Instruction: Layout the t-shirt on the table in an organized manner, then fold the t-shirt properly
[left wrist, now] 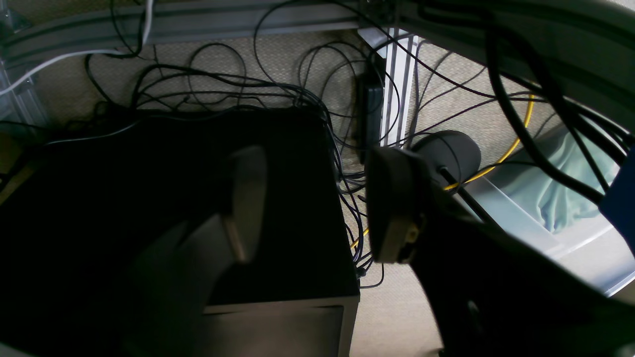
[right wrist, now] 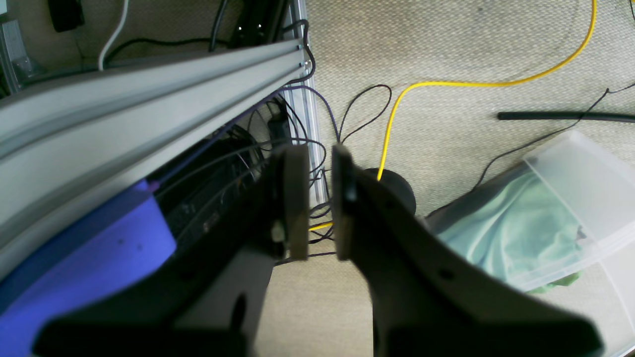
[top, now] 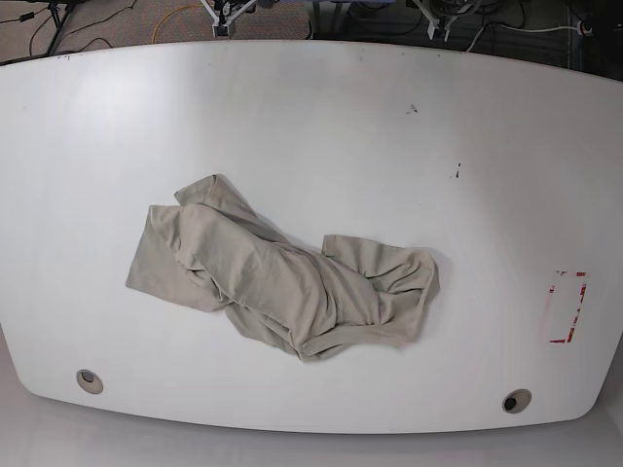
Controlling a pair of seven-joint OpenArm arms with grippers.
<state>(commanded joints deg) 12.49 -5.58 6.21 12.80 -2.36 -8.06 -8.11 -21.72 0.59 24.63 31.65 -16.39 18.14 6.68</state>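
The khaki t-shirt [top: 282,282] lies crumpled and twisted a little left of the middle of the white table [top: 389,146], one sleeve toward the far left and the bunched hem toward the right. Only the tips of both grippers show at the top edge of the base view. Both wrist views look down at the floor beside the table. My left gripper [left wrist: 317,208] is open, its fingers wide apart with nothing between them. My right gripper [right wrist: 320,203] has a narrow gap between its fingers [right wrist: 296,198] and holds nothing.
Two grey grommet holes [top: 89,380] [top: 516,400] sit near the table's front edge, with a red-outlined rectangle [top: 567,307] at the right. On the floor are a black box [left wrist: 149,198], tangled cables [left wrist: 278,94], an aluminium rail [right wrist: 149,89] and a clear bin holding green cloth [right wrist: 521,228].
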